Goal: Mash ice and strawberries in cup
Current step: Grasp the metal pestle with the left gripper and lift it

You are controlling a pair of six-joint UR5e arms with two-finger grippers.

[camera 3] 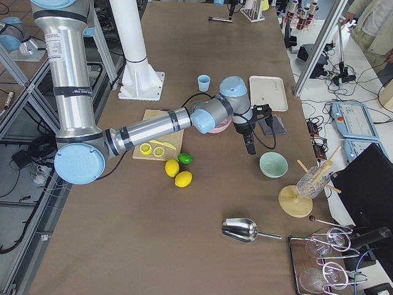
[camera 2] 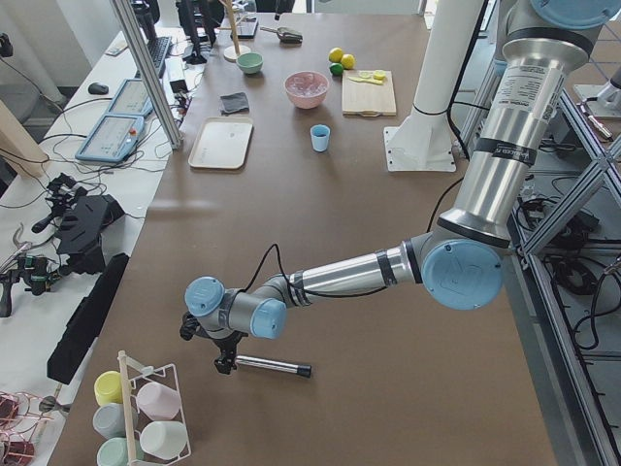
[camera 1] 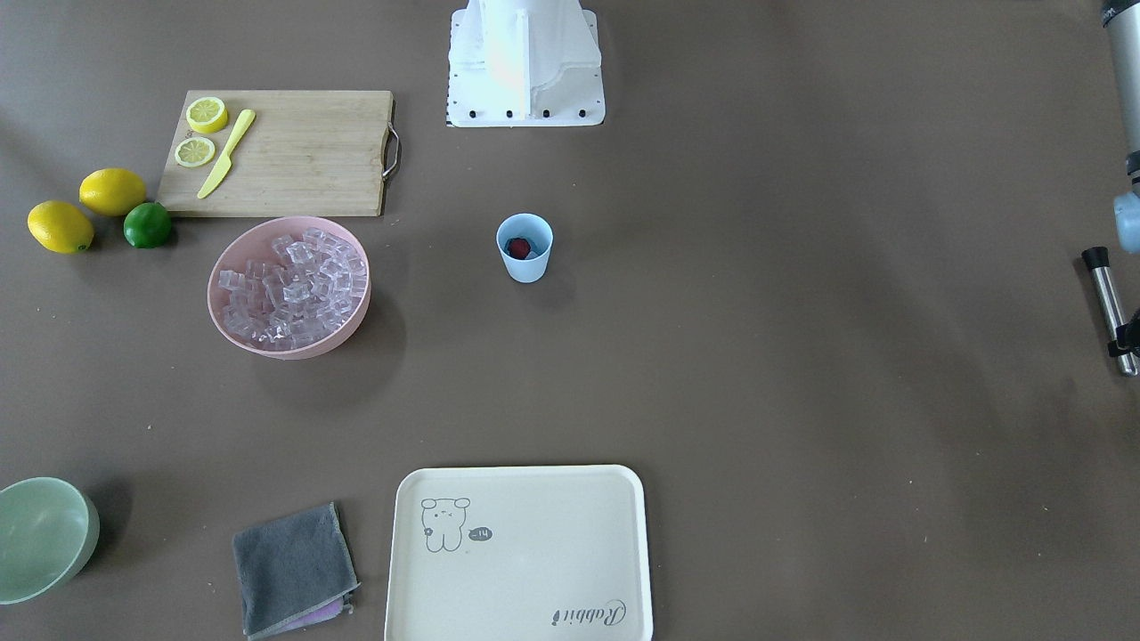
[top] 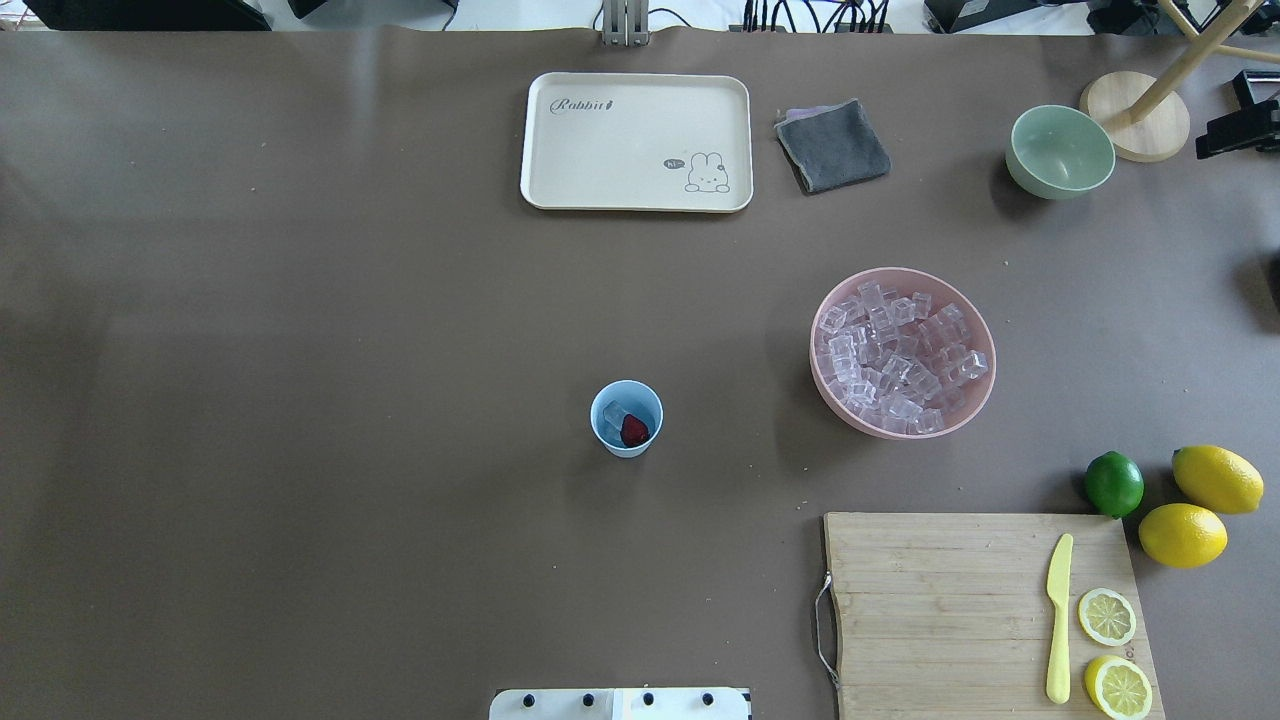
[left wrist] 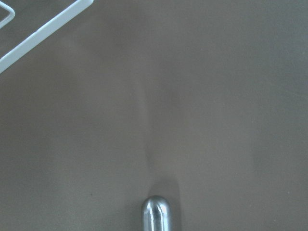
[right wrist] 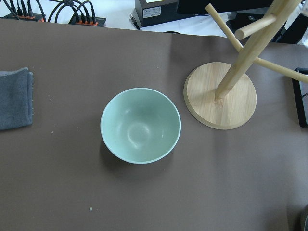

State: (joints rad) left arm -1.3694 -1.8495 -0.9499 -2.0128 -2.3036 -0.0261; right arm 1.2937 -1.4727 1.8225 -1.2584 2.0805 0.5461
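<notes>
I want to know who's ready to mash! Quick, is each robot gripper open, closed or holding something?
Left gripper: by the metal rod, but open or closed cannot be told.
Right gripper: cannot be told either.

the matte brown table (top: 300, 300) carried a small light blue plastic cup (camera 1: 524, 267) near its middle, a wide pink bowl (camera 1: 303, 345) beside a bamboo cutting board (top: 950, 600), two yellow lemons (top: 1217, 478) by a green lime (top: 1114, 483), a pale green bowl (top: 1060, 150), a folded grey cloth (top: 832, 146) and a cream rectangular tray (top: 630, 150).
</notes>
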